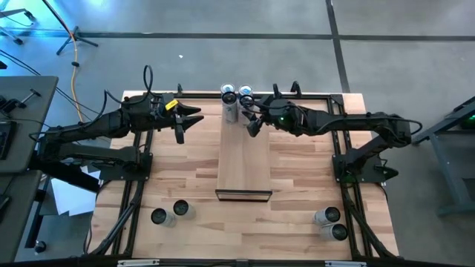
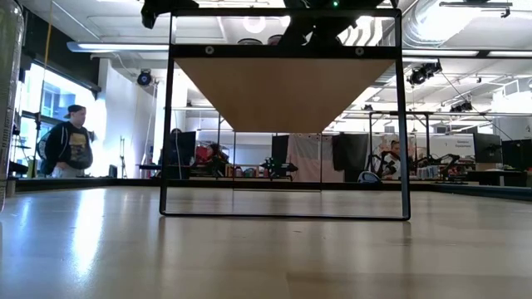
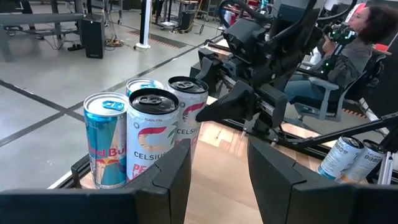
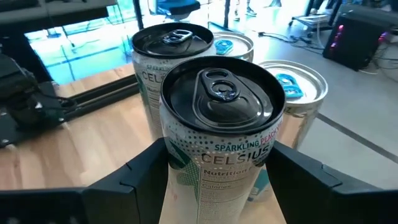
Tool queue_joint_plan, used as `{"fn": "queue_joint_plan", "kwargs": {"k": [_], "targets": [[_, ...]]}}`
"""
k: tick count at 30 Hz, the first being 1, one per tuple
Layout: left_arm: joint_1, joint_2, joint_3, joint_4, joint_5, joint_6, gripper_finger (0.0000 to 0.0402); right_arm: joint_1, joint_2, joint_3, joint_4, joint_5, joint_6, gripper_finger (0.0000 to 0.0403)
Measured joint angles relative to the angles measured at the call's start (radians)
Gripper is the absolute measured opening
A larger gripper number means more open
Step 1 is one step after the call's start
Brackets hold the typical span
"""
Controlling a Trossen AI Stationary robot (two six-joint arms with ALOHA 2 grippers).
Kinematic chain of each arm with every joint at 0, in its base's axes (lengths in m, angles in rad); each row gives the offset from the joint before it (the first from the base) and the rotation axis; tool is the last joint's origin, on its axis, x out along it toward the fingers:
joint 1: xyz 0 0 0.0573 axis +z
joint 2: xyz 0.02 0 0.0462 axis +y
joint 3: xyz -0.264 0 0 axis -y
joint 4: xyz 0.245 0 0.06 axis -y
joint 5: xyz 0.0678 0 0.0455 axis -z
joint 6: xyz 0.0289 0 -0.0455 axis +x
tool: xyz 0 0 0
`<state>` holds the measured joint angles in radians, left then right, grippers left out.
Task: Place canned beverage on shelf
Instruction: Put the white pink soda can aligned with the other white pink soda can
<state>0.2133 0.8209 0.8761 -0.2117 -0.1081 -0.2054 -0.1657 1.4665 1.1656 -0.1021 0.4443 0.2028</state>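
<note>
A white Celsius can with a black top (image 4: pixel 221 134) is clamped between the two dark fingers of the right gripper (image 1: pixel 251 123), right at the far end of the long narrow light-wood shelf (image 1: pixel 243 159). It's parked up against three more cans there: another white Celsius can (image 4: pixel 169 59) and two blue Red Bull cans with silver lids (image 4: pixel 291 87). The left gripper (image 1: pixel 185 119) is held off to the shelf's left side over the butcher-block tabletop (image 1: pixel 185 174), fingers partly apart with nothing between them. Two spare cans (image 1: pixel 171 213) are left on the near left corner of the table, and two more (image 1: pixel 329 222) on the near right. A person in a dark hoodie (image 2: pixel 69 143) can be spotted in the room behind.
</note>
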Motion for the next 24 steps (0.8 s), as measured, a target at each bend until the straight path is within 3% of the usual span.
{"fn": "queue_joint_plan", "kwargs": {"k": [8,24], "targets": [[0.0,0.0,0.0,0.0,0.0,0.0,0.0131,0.004,-0.001,0.029,-0.075,0.083,0.009,0.023],[0.0,0.0,0.0,0.0,0.0,0.033,0.0131,0.002,0.038,0.047,-0.023,0.082,0.115,0.023]]}}
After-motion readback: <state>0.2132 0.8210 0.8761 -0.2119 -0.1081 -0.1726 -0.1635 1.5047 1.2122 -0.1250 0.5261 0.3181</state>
